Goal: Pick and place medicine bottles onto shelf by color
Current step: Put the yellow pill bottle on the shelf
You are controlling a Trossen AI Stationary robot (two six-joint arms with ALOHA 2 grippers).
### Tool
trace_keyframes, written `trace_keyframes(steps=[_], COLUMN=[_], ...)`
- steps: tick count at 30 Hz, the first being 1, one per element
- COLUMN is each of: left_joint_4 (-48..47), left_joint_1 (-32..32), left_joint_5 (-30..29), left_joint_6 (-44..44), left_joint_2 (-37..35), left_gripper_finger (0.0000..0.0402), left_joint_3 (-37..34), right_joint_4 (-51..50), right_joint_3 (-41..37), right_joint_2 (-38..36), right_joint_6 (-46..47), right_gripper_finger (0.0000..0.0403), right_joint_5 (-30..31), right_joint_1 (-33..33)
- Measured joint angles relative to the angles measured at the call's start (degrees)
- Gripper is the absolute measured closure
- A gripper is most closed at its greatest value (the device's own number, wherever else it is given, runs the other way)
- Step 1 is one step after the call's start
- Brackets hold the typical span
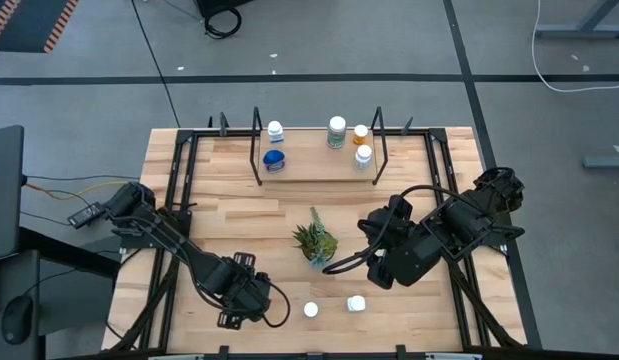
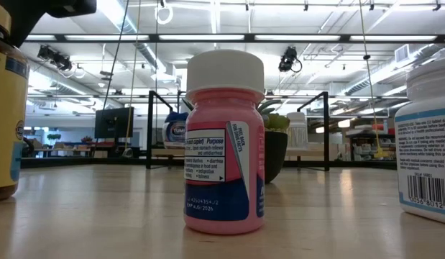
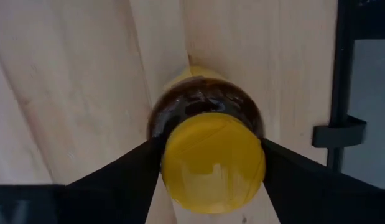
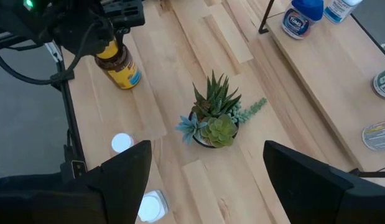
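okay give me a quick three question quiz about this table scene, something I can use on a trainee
1. True or false: the plant stands on the shelf.
2. Which bottle sits between the left gripper's fingers? A) pink bottle B) yellow-lidded dark bottle C) blue bottle
3. Fill in: the two loose white-capped bottles stand near the table's ___ edge, front or back.

Key: 1 false, it stands on the table in front of the shelf. 2 B. 3 front.

A lab or workshop hall: ceiling strip lights (image 2: pixel 136 37), taped concrete floor (image 1: pixel 319 60), cables.
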Motion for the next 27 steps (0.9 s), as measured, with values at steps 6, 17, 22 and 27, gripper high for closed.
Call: trace_keyframes(steps=[6, 17, 22, 27], left_joint_4=[0.23, -11.33, -16.44, -16.67], left_joint_1=[1.53, 13.49, 22.44, 33.12], left_joint_5=[0.34, -3.35, -3.93, -4.89], left_joint_6=[0.06, 7.46, 17.68, 27.31], left_joint_2=[0.44, -2.19, -2.66, -2.73], left_gripper_finger=[0.0178, 0.0175, 0.0181, 0.0171], left_joint_3=[0.13, 6.13, 15.44, 22.95], right_joint_4=[0.00, 0.00, 0.01, -0.01], right_joint_3=[0.00, 0.00, 0.00, 0.00], right_joint_2=[0.02, 0.02, 0.02, 0.02], right_joint_6=[-0.30, -1.29, -1.34, -1.73], right_gripper_finger=[0.0086, 0.0086, 0.0086, 0.0086], right_joint_5=[-0.64, -1.39, -1.48, -1.19], right_joint_1=[0.00, 0.00, 0.00, -0.64])
